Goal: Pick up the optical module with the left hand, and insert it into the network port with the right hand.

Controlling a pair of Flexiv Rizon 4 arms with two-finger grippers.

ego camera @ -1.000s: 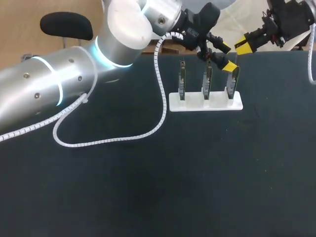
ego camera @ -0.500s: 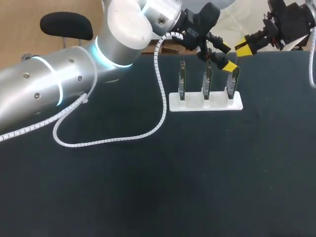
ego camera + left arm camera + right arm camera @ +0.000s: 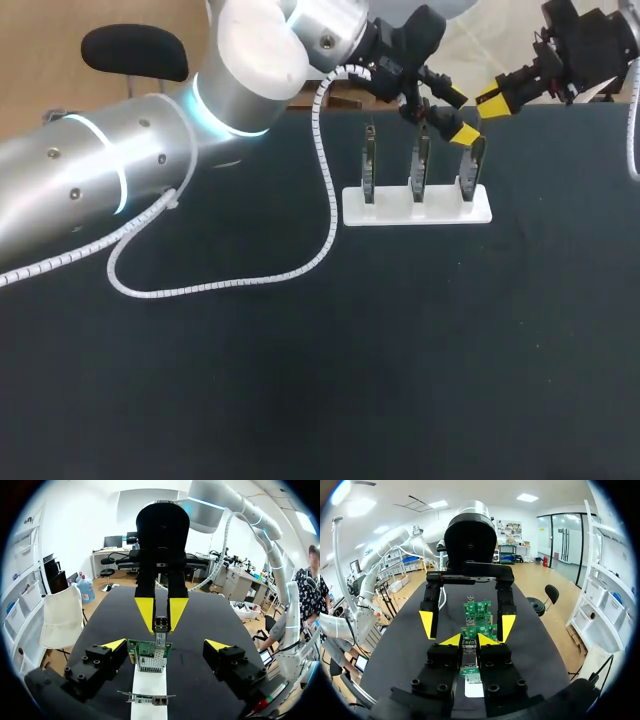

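Observation:
Three green network cards stand upright in a white base [image 3: 417,207]. My left gripper [image 3: 460,115] is open and straddles the rightmost card [image 3: 471,170], its yellow tips on either side without touching it. In the left wrist view that card [image 3: 149,652] sits between the fingers [image 3: 112,645], with its metal port facing up. My right gripper [image 3: 492,97] hovers just beyond the card, shut on the small metal optical module [image 3: 161,626]. The module's end is in the port. The right wrist view shows the module [image 3: 469,652] clamped between that gripper's own yellow tips.
The base sits toward the far edge of the black table [image 3: 300,380]. The other two cards [image 3: 369,165] [image 3: 421,165] stand to the left of the straddled one. A white coiled cable [image 3: 210,285] from my left arm lies on the table.
The right gripper with the module has shifted very slightly at the far side. The left arm and the cards have not moved.

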